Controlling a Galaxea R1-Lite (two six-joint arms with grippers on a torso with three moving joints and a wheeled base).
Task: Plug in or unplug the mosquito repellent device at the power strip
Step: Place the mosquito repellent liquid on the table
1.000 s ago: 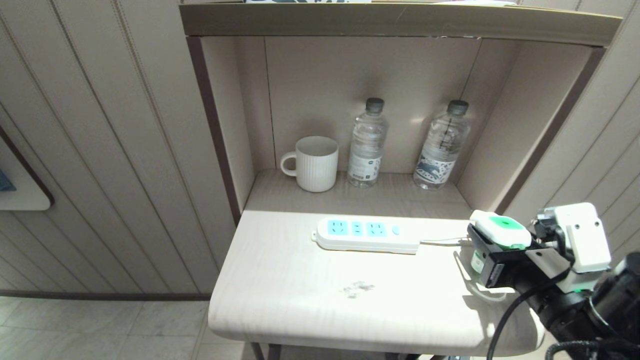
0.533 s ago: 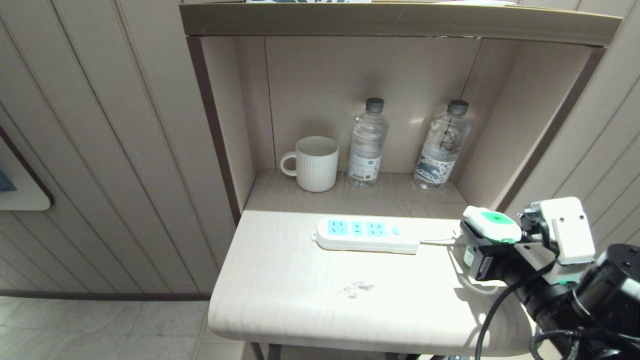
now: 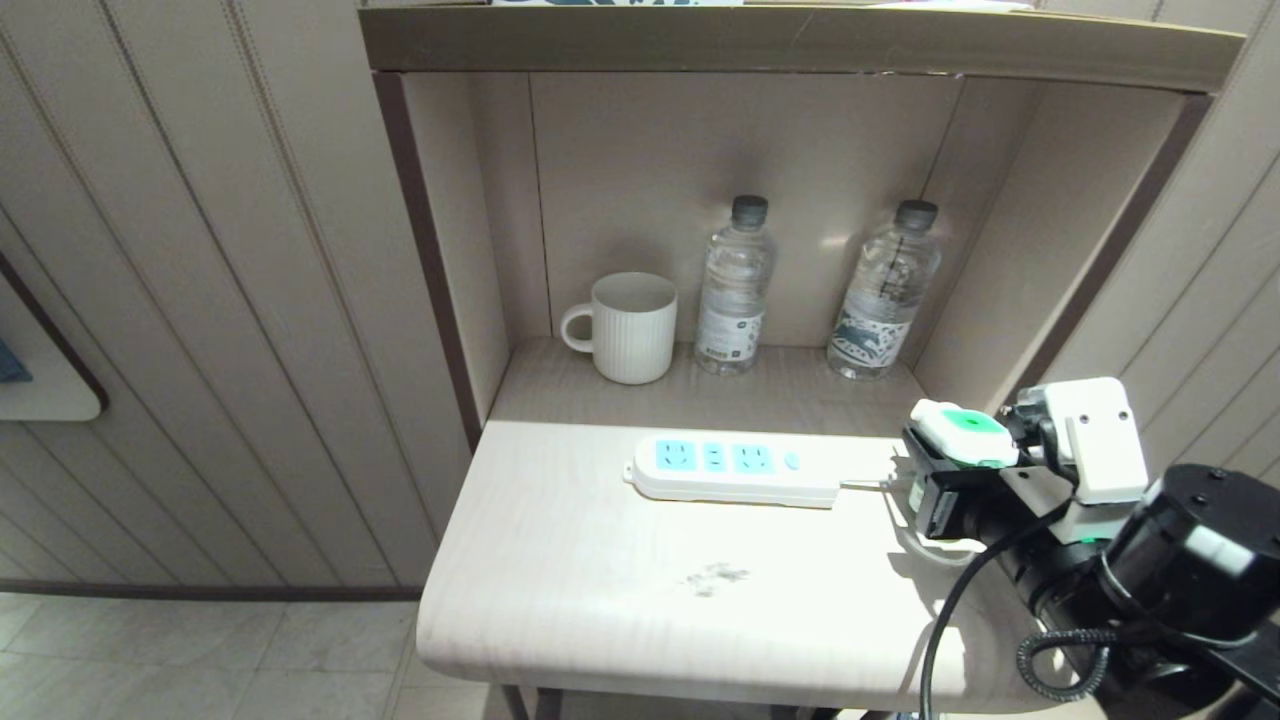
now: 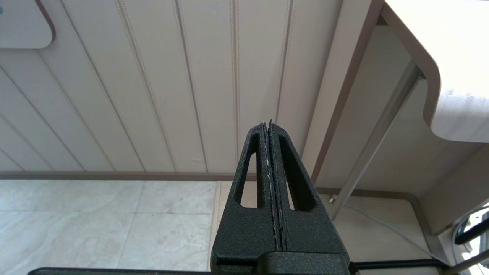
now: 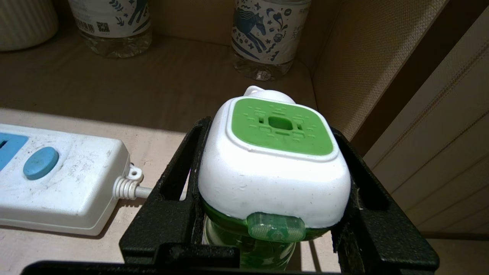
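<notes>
The mosquito repellent device [image 5: 273, 168] sat upright between my right gripper's [image 3: 950, 470] fingers [image 5: 170, 179], its green top face turned up and the translucent green bottle hanging below the white head. The jaws stood partway apart, pressed against both sides of that head, so I had it firmly gripped. In the head view the device [image 3: 962, 432] hung at the right-hand end of the table [image 3: 600, 600], above the surface, just off the cord end of the power strip [image 3: 735, 468] and apart from it.

My right arm reached in from the lower right of the head view, the wrist roughly level and the fingers pointing toward the strip. The black forearm and its looping cable filled that corner.

The power strip lay flat across the middle of the table, its three light-blue socket faces and small blue button [image 5: 40, 163] facing up and nothing plugged into them. Its white cord [image 5: 131, 189] ran out toward the gripper.

Behind, in the shelf recess, a white mug [image 3: 630, 328] and two clear water bottles [image 3: 735, 290] stood upright against the back.

My left gripper [image 4: 269, 131] hung parked low beside the table's edge, pointing at the panelled wall and the tiled floor, its fingers pressed together on nothing.
</notes>
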